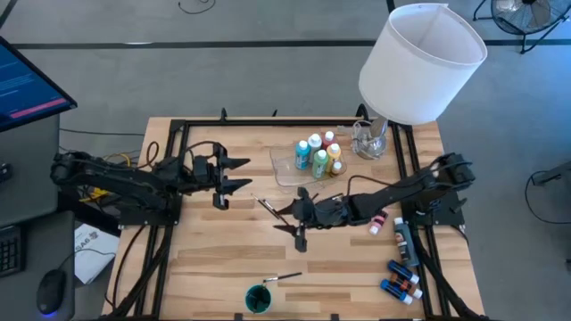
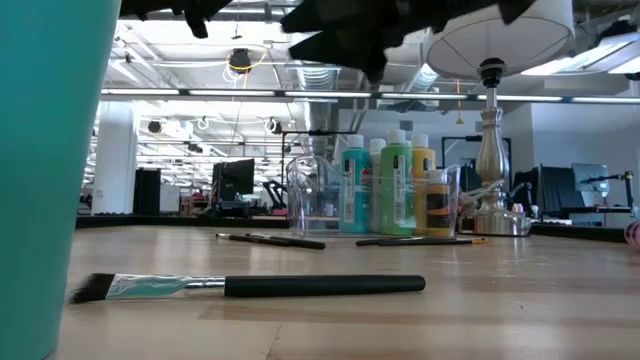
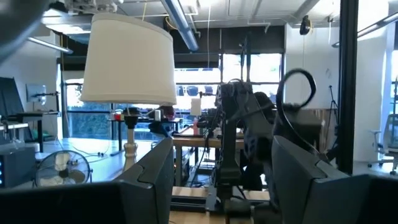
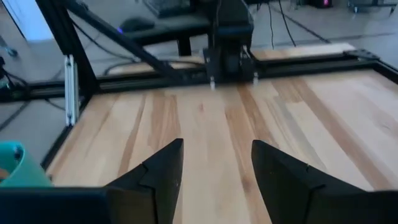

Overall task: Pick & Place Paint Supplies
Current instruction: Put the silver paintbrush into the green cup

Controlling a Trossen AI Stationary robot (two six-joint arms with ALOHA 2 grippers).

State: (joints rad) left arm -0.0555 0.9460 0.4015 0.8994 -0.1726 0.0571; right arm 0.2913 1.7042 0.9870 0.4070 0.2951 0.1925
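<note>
Several white-capped paint bottles [image 1: 319, 153], in teal, green, yellow and red, stand in a clear tray [image 1: 287, 169] at the table's far middle. More bottles [image 1: 403, 272] lie near the right edge, with a pink one [image 1: 379, 221] under the right arm. Thin dark brushes [image 1: 268, 208] lie at mid-table, and one brush [image 2: 260, 287] lies by the teal cup [image 1: 259, 299]. My right gripper [image 1: 294, 217] hovers open just right of the mid-table brushes, with nothing between its fingers [image 4: 161, 174]. My left gripper [image 1: 239, 174] stands open above the table's left part.
A lamp with a big white shade [image 1: 419, 62] stands on its base [image 1: 370, 138] at the far right corner, beside the tray. A black frame [image 1: 178, 129] runs round the table. Bare wood lies along the near left.
</note>
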